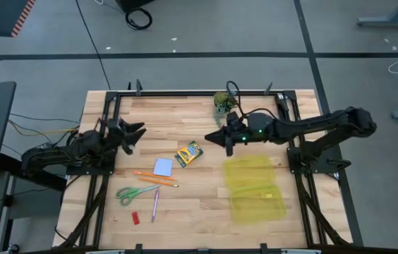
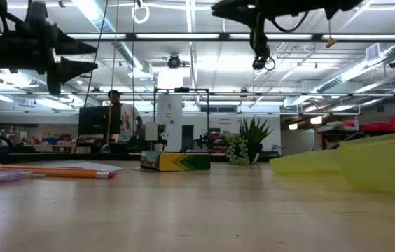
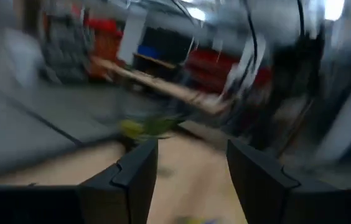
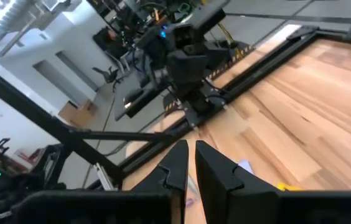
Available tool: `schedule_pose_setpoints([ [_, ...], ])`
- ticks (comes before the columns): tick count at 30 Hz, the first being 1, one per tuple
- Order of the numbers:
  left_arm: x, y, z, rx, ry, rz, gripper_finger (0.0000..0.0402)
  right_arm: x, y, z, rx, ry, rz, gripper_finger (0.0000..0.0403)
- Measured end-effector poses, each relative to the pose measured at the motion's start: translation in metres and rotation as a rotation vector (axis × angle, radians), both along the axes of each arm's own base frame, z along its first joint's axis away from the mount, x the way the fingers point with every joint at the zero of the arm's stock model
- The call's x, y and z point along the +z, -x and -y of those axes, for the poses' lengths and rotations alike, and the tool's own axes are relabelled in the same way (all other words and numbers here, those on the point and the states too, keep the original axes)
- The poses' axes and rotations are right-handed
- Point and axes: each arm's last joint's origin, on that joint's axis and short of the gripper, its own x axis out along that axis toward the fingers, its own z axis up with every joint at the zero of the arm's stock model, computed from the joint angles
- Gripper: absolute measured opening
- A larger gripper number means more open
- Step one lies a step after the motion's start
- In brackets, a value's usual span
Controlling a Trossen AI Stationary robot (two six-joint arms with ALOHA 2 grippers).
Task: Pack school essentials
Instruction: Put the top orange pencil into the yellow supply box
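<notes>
Lying on the wooden table are the crayon box, the blue note pad, the two orange pencils, the green scissors, the pink pen and the red eraser, all near each other in the middle. The yellow case sits to their right, and the little plant is at the far edge. The left claw hangs open above the table's left side, holding nothing, and the right claw hangs almost closed and empty, just past the crayon box
</notes>
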Motion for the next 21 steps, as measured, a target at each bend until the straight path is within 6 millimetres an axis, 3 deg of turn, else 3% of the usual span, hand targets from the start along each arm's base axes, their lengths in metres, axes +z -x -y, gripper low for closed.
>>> schedule_pose_setpoints([
  [3, 0.001, 0.000, 0.000, -0.045, 0.265, 0.141, 0.0196, 0.008, -0.008, -0.009, -0.017, 0.003, -0.033, 0.0037],
  [8, 0.001, 0.000, 0.000, -0.104, 0.492, 0.259, 0.0187, 0.021, -0.025, -0.028, -0.030, 0.028, -0.079, 0.0037],
  [16, 0.005, 0.000, 0.003, -0.209, 0.541, 0.297, 0.0187, 0.028, -0.052, -0.044, -0.024, 0.046, -0.097, 0.0037],
  [21, 0.011, 0.000, 0.008, -0.382, 0.430, 0.270, 0.0178, 0.030, -0.057, -0.050, -0.008, 0.037, -0.091, 0.0037],
])
